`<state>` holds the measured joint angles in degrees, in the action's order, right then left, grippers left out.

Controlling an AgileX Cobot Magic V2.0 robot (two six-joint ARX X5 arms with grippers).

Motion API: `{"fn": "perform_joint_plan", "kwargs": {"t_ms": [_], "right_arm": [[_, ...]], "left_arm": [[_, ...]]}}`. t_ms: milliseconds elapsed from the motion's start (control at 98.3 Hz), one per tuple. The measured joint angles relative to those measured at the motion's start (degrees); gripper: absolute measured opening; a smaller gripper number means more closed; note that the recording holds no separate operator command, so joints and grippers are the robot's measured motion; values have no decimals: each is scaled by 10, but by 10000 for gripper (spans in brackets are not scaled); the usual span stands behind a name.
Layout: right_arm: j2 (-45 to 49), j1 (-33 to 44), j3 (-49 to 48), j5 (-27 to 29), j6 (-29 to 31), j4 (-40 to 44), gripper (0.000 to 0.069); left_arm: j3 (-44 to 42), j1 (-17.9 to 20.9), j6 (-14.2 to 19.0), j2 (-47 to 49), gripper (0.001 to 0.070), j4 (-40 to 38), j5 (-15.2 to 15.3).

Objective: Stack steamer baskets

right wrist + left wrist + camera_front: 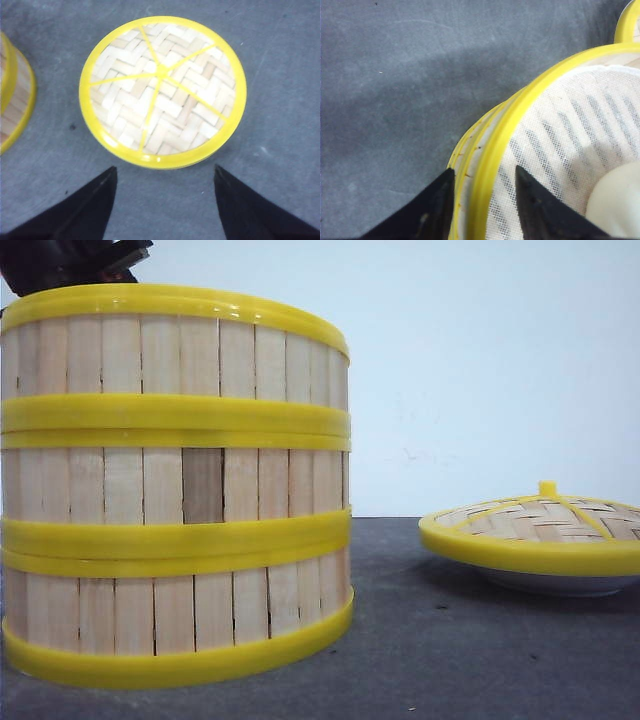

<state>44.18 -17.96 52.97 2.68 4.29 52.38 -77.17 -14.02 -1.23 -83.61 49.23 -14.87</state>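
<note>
Left hand (482,187) straddles the top steamer basket's (560,125) rim.

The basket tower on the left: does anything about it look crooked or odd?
Slightly. The top steamer basket sits a bit off-centre, its rim overhanging in the left wrist view, where the left gripper straddles its wall. One slat is darker.

The left gripper (482,187) points down, and its two black fingers (432,210) stand a little apart, one on each side of a basket's rim. In the front view, only a dark bit of the left arm (70,260) shows at the top. The right gripper (165,185) hangs high, fingers (85,205) spread wide, holding nothing.
</note>
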Motion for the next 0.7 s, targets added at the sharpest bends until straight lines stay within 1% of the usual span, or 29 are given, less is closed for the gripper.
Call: {"fn": "perform_joint_plan", "kwargs": {"t_ms": [92, 153, 265, 305, 356, 498, 590, 702], "right_arm": [[0, 0, 0, 2, 0, -17, 375], [1, 0, 0, 2, 0, -28, 375], [10, 0, 0, 2, 0, -49, 375], [17, 0, 0, 2, 0, -59, 375], [29, 0, 0, 2, 0, -73, 375], [78, 0, 0, -10, 0, -132, 375], [121, 4, 0, -36, 0, -173, 375], [177, 10, 0, -46, 0, -216, 375]], "left_arm": [[-2, 0, 0, 0, 236, -3, 5], [-8, 0, 1, 1, 237, -2, 17], [-21, 0, 6, 21, 237, -2, 57], [-23, 0, 7, 39, 237, -7, 75], [-26, 0, 7, 64, 237, -10, 89], [-31, 3, 7, 126, 236, 9, 137], [-12, 12, 7, 150, 236, 7, 146], [49, 24, 10, 180, 236, 7, 149]]}}
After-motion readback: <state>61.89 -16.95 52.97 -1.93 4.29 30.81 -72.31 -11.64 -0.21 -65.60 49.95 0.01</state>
